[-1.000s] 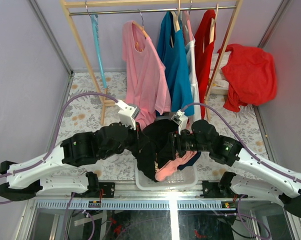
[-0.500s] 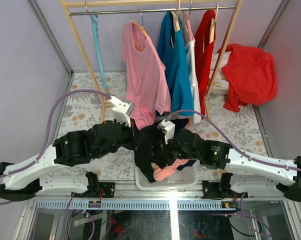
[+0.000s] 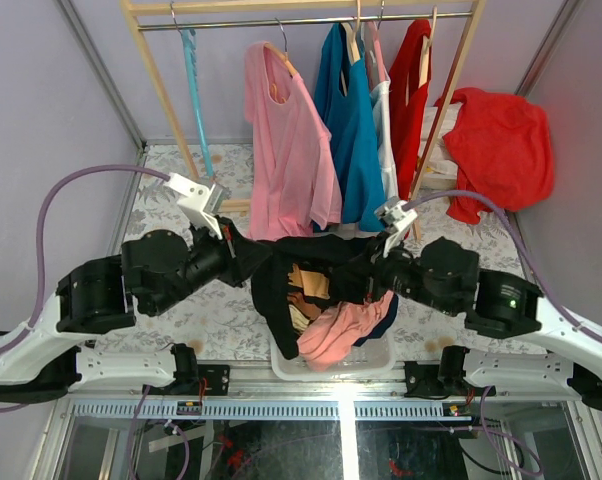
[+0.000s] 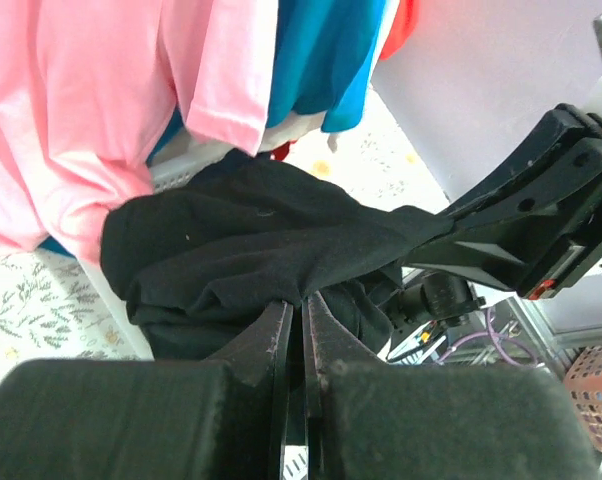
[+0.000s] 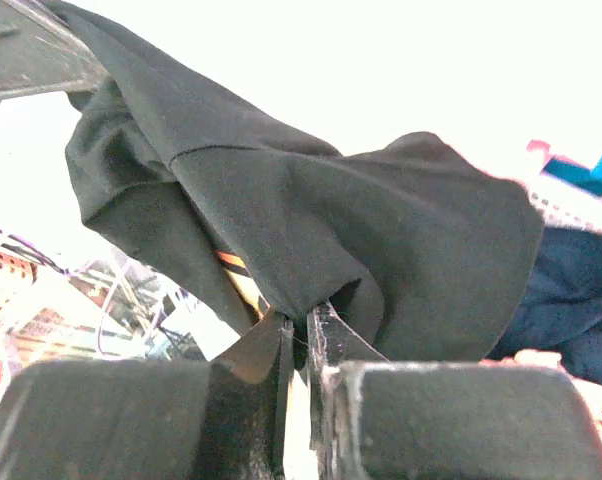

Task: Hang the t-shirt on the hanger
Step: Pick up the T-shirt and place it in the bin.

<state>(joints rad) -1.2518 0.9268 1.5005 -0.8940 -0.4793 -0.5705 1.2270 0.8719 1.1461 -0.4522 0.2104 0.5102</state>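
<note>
Left hand (image 4: 299, 305) tips buried in t-shirt (image 4: 251, 240)

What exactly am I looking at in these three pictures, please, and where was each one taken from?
This is a robot with a left arm and a right arm, bolted side by side. The wide picture comes from a fixed camera above and behind them. The other two come from a small camera on each wrist, looking along that arm's own fingers. The left tool and the right tool are both shut on a black t-shirt, which hangs between them over a white basket holding pink cloth. The surface has a flowered cover. At the back stands a wooden rack with hung garments and a light blue hanger.
</note>
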